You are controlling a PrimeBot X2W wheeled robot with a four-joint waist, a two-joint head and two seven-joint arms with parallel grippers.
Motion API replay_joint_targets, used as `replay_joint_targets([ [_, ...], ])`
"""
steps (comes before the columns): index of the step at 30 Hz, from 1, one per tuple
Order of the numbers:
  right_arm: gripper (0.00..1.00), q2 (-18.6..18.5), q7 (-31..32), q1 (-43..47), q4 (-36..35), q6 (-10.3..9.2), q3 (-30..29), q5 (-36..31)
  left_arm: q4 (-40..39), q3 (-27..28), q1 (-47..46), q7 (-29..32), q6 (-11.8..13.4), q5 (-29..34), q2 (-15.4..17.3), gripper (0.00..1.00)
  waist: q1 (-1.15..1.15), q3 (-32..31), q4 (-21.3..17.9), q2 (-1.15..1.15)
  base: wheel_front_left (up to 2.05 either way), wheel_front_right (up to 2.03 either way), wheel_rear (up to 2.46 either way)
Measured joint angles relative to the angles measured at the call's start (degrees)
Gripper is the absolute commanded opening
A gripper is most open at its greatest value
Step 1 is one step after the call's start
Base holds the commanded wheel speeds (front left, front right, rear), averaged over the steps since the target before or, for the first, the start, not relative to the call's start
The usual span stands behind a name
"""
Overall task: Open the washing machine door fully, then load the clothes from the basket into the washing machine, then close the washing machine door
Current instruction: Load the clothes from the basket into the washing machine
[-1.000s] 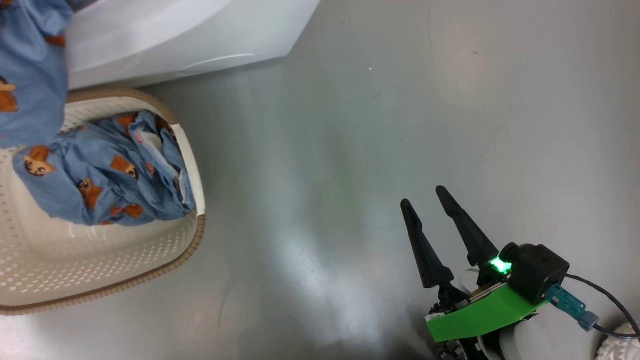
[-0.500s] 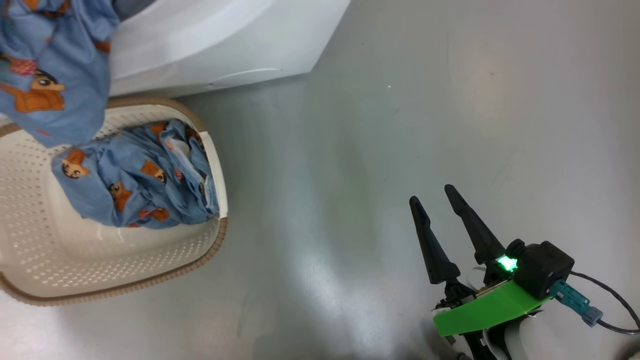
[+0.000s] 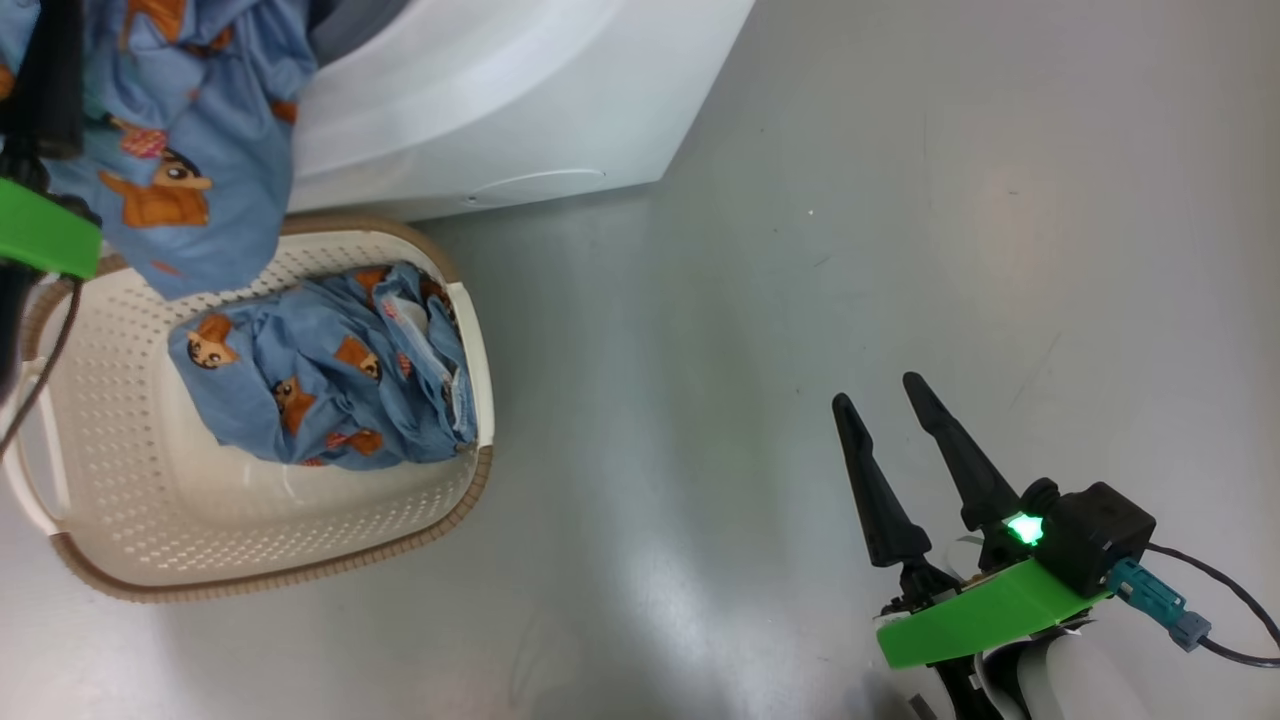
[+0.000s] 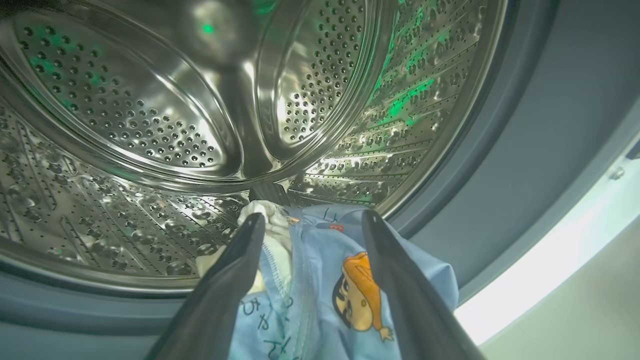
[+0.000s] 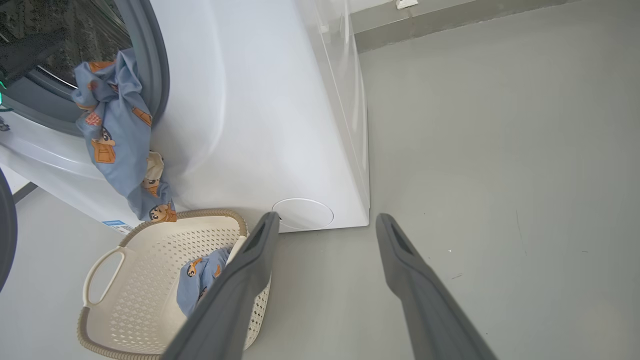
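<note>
At the steel drum's (image 4: 150, 125) mouth my left gripper (image 4: 312, 216) stands wide, blue printed garment (image 4: 320, 305) between its fingers (image 4: 225, 285); my right gripper (image 3: 875, 390) gapes empty over the floor (image 3: 700, 400).

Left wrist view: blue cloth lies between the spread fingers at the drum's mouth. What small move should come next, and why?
Probably close the left gripper on the blue garment and carry it deeper into the drum: its jaws stand open, and much of the garment hangs outside, down the front of the washing machine.
</note>
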Motion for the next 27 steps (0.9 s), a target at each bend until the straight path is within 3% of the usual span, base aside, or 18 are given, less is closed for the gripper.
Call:
replay_joint_targets([
  [14, 1.00, -0.09, 0.00, 0.02, 0.48, 0.00, -1.18, -0.63, -10.07, 7.59, 12.74, -0.16, 2.11, 2.87, -1.24, 1.00, 0.00, -2.27, 2.36, 0.00, 0.00, 0.00, 0.00],
  [27, 1.00, -0.15, 0.00, 0.01, 1.04, 0.00, -1.26, -0.94, -14.71, 15.22, 21.75, -0.16, 1.44, 5.83, -4.67, 1.00, 0.00, -2.63, 3.21, 0.00, 0.00, 0.00, 0.00],
])
